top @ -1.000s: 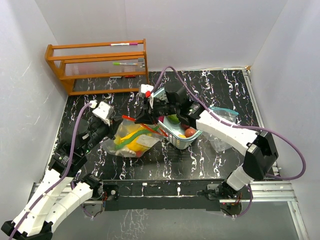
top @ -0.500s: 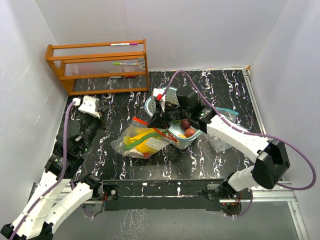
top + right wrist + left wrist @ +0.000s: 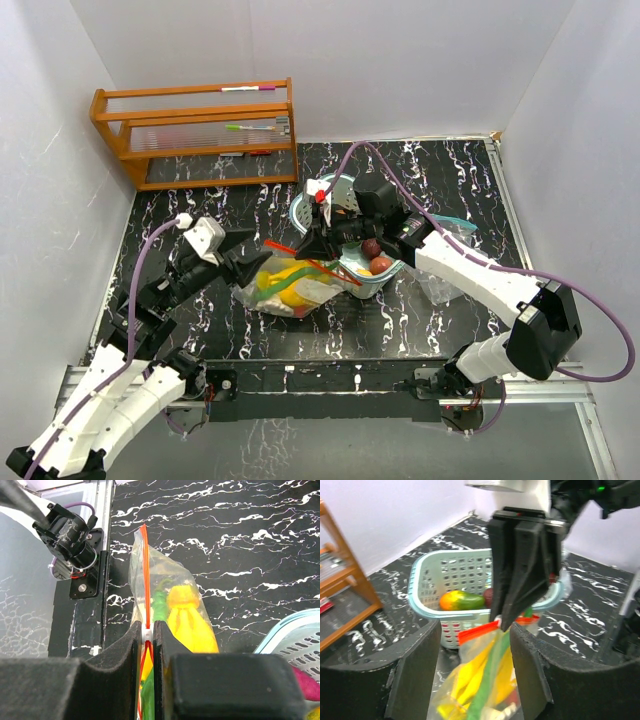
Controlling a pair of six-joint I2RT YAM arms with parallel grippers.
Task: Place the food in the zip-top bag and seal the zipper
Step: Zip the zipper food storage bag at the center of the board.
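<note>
From its base at 7 o'clock the left arm reaches inward, left gripper aimed toward 3 o'clock with fingers spread apart, while the right arm stretches from 5 o'clock toward 10 o'clock, right gripper pinched on the zip-top bag.

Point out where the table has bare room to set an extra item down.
Bare tabletop: the back-right corner between the teal mesh basket and the right wall; the strip in front of the wooden rack; the near band between the zip-top bag and the front edge. Crowded: the centre, where bag, basket, left arm and right arm meet.
</note>
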